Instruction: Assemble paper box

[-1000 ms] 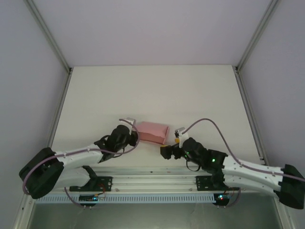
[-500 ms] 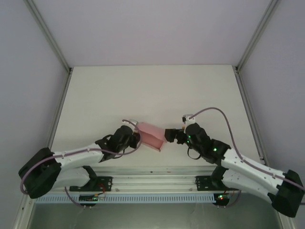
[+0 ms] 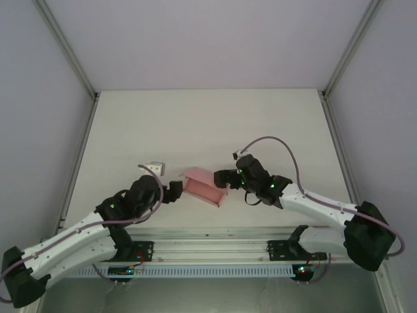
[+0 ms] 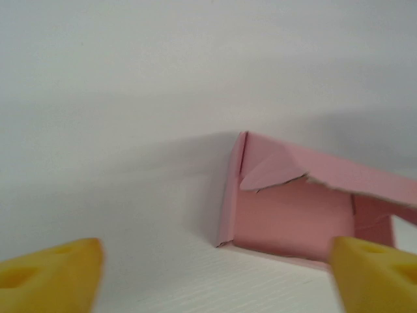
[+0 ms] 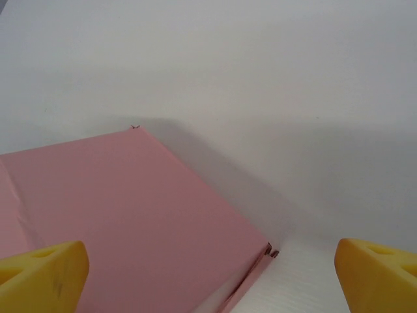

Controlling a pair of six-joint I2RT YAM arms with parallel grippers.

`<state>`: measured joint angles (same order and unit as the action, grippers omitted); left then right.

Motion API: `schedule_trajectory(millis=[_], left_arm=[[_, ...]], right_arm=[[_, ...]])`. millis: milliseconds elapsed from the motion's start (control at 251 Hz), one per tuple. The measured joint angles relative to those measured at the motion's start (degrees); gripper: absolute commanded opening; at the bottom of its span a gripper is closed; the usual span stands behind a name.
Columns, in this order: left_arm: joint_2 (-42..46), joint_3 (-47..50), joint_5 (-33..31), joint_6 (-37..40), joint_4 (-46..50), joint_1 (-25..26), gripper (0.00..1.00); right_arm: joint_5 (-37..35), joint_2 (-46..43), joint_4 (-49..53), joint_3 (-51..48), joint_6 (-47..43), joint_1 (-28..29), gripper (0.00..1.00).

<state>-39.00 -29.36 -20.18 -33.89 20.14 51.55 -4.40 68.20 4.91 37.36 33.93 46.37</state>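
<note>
Nearest the arm bases, the left gripper [image 3: 173,189] sits just left of the paper box [image 3: 203,187], with a slip of white table [image 3: 208,117] showing between them. Its jaws are spread wide. In the left wrist view the yellow fingertips [image 4: 51,272] sit at the bottom corners, pinching nothing, with the box just beyond them. That view looks into the box's open side: a pink wall stands at one end, a small flap leans inward from its upper corner, and a long panel slopes over the hollow.

The box lies on the table between the two grippers, its long edge slanting in the top view.

A little farther back, the right gripper [image 3: 220,177] is up against the box's right end — whether it touches I cannot tell. Its jaws are also wide apart and hold nothing. In the right wrist view the yellow fingertips [image 5: 44,270] flank a broad flat pink panel, one over the panel, the other over the table past the box's corner.

Beyond the box the table runs on to the back wall.
</note>
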Motion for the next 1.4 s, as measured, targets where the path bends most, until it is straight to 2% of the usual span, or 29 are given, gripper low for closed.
schedule_trajectory(millis=[148,295,463,615,691,826,1026,1185,1309,1397], left_arm=[[-6.0,-9.4,1.3,-3.6,2.7,-1.0,1.0],[-19.4,-18.2,8.1,-4.8,2.9,-7.3,1.0],[-32.2,-19.0,18.3,-3.1,2.4,-13.9,0.99],[-37.9,-19.0,25.0,-0.4,1.5,-16.8,1.0],[-40.3,-19.0,29.0,0.7,-0.3,-18.3,0.92],[-45.6,-19.0,36.2,2.8,-3.7,-20.4,0.84],[-50.1,-18.3,41.4,5.0,-7.4,-20.9,0.58],[-51.8,-15.5,45.9,5.0,-12.2,-23.1,0.39],[-52.9,-14.6,50.0,4.2,-16.6,-24.2,0.34],[-53.8,-14.2,52.3,3.7,-19.2,-25.0,0.26]], right_arm=[[2.1,3.9,-1.3,0.5,-2.1,1.0,0.99],[2.6,7.6,-1.6,0.5,-4.1,2.8,0.99],[2.1,9.5,-4.4,-0.8,-6.2,3.8,0.99],[2.5,11.1,-8.2,-3.7,-8.1,3.8,0.99],[2.7,12.0,-10.1,-4.9,-9.4,3.8,0.99],[3.9,12.6,-14.5,-6.6,-11.0,2.8,0.99],[8.0,13.5,-18.8,-8.0,-12.1,-1.1,0.99],[10.6,13.4,-19.3,-8.5,-12.7,-4.3,0.99],[11.7,12.6,-18.6,-8.7,-13.5,-4.9,0.99],[11.7,11.1,-17.0,-8.9,-13.4,-5.1,0.99]])
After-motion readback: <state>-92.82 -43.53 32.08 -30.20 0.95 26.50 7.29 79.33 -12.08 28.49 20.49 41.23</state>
